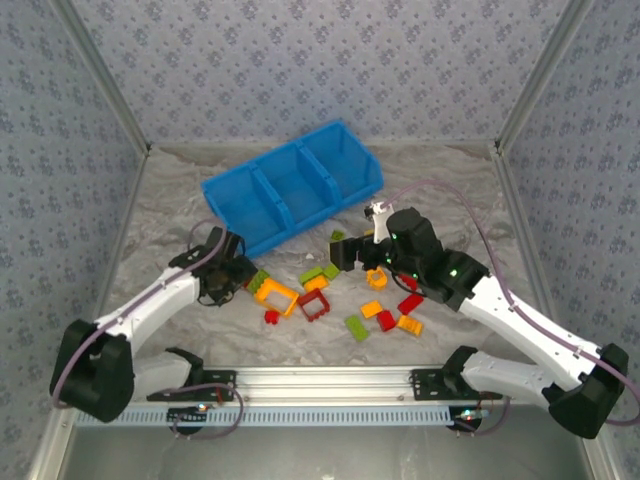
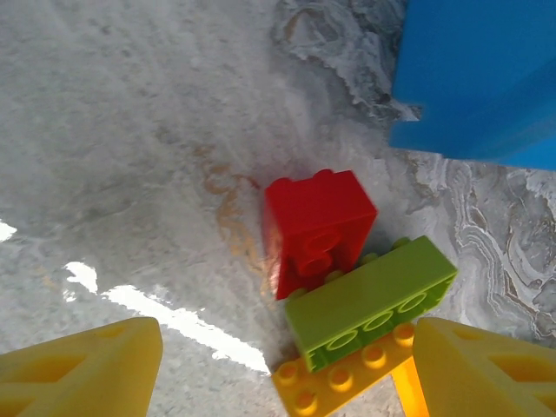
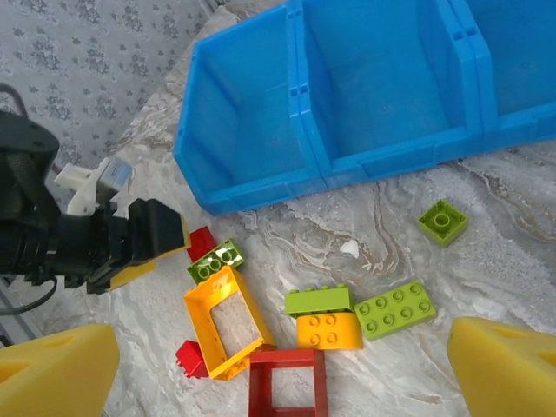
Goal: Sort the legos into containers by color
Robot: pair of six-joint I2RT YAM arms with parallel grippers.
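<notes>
nearest my arm bases lay the loose chunky plastic legos (image 1: 355, 327), scattered on the marbled grey table (image 1: 170, 220). from above i counted about five lime green, five red and five orange-yellow, two of them open frames. overlaps left that count unsure. a little further in, the left gripper (image 1: 232, 268) hung low, its jaws wide apart with nothing between them, pointed at a small red brick (image 2: 317, 230). a lime green flat brick (image 2: 369, 300) lay against that red one, with an orange-yellow piece (image 2: 334, 378) touching the green. i judged the clean move was to straddle the red brick alone, squeeze its free sides and lift straight, leaving the green one behind. the right gripper (image 1: 347, 253) hovered over the middle of the pile, jaws also spread, holding nothing. farthest back sat the bright blue plastic bin (image 1: 215, 190): one bin, three compartments, two dividers, no bricks inside.
</notes>
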